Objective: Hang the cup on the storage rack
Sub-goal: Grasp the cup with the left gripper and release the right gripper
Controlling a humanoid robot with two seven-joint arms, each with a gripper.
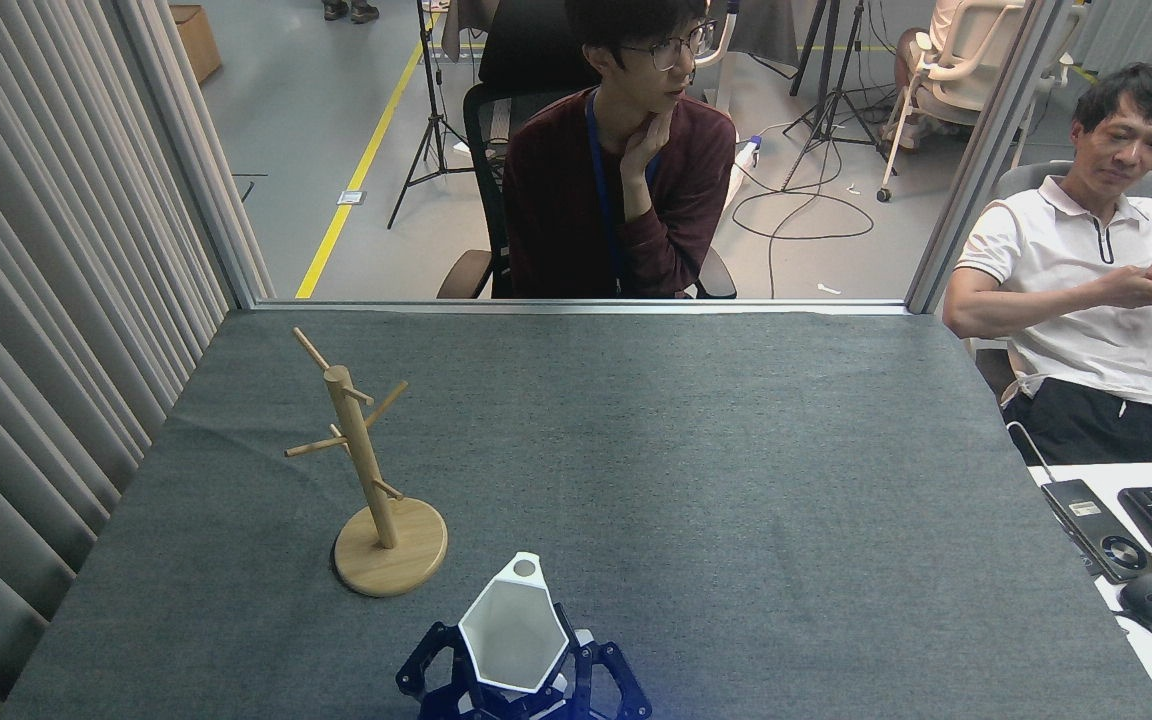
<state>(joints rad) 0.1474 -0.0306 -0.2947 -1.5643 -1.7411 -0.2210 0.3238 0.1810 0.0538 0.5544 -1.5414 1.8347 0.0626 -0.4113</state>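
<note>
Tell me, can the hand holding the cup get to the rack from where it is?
Probably yes. The hand grips the cup just right of the rack, with only bare table between them, and its pegs are empty.

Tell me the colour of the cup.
White, inside and out. The cup shows best in the head view, low in the centre of the picture, right of the light wooden storage rack.
</note>
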